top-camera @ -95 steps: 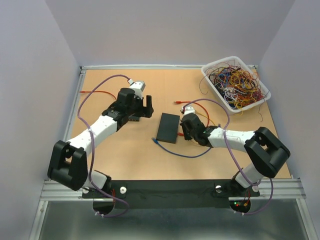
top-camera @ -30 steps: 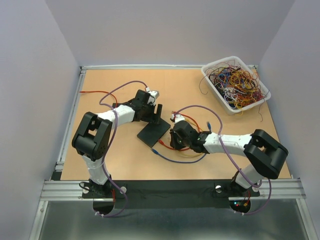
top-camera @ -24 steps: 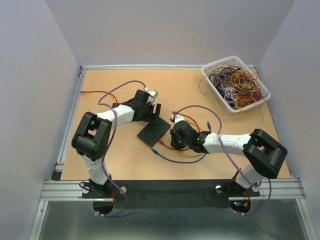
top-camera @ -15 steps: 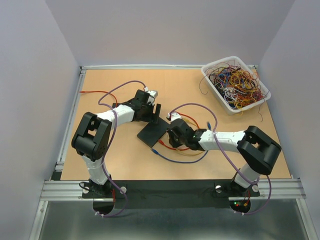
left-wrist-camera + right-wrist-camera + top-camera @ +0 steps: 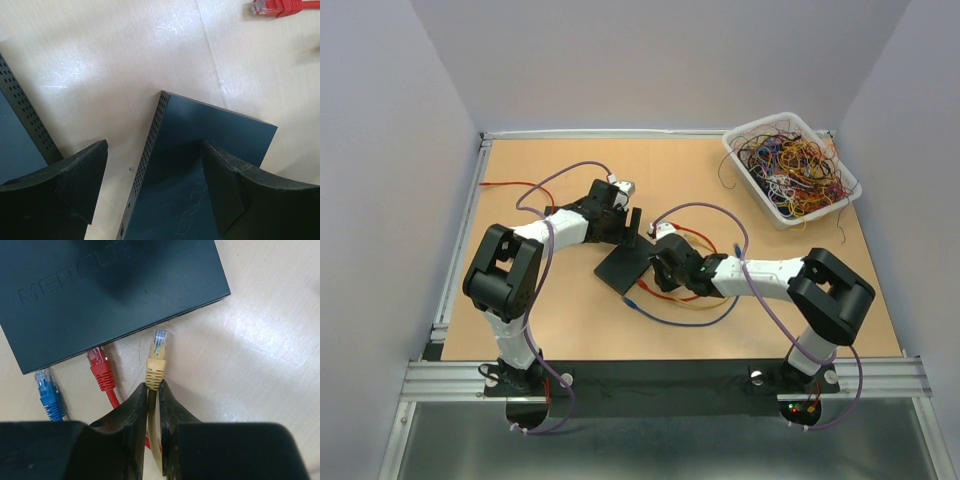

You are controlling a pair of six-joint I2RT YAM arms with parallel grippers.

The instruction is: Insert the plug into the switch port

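Observation:
The black switch (image 5: 625,265) lies mid-table, and shows in the left wrist view (image 5: 210,165) and the right wrist view (image 5: 110,290). My right gripper (image 5: 658,262) (image 5: 154,387) is shut on the yellow plug (image 5: 156,365) just behind its boot. The plug's tip points at the switch's port side, a short gap away, near the right corner. A red plug (image 5: 101,370) sits at the same edge; I cannot tell if it is seated. A blue plug (image 5: 48,390) lies off the left corner. My left gripper (image 5: 625,228) (image 5: 155,185) is open, straddling the switch's far corner.
A white bin of tangled wires (image 5: 790,165) stands at the back right. A blue cable (image 5: 680,318) loops in front of the switch. A loose red plug (image 5: 277,7) lies beyond the switch, and a red cable (image 5: 505,185) runs along the far left.
My right gripper has moved left and a little away from me with the yellow plug, closing on the switch's port side. Since the earliest frame the left arm folded in and the switch turned.

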